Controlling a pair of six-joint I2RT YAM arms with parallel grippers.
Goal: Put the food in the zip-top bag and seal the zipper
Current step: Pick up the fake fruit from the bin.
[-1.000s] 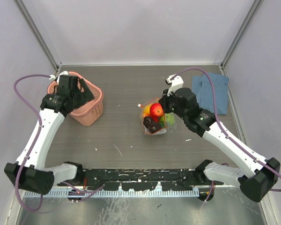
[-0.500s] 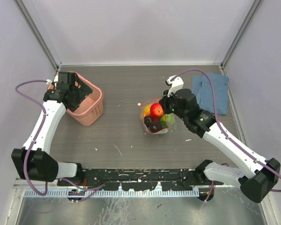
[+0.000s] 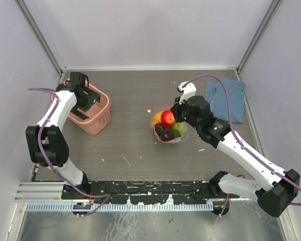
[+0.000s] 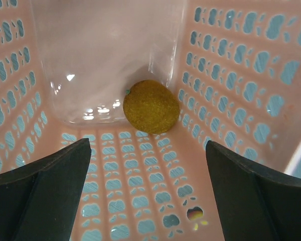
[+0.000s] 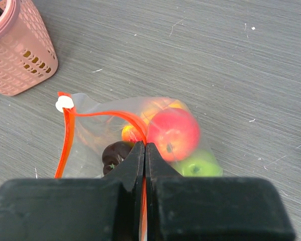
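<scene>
While the right jaws pinch the bag [image 5: 90, 131] by its zipper [image 5: 63, 140] and the left jaws hang spread over the basket's [image 4: 241, 75] lone fruit [image 4: 151, 106], an off-centre squeeze could squirt it aside.

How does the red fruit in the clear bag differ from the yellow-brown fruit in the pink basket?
The red fruit is glossy; the yellow-brown fruit looks matte and rough. The red fruit lies in the zip-top bag beside a green piece; the yellow-brown fruit lies in a corner of the pink basket, with no other food in view. Both are roundish.
</scene>
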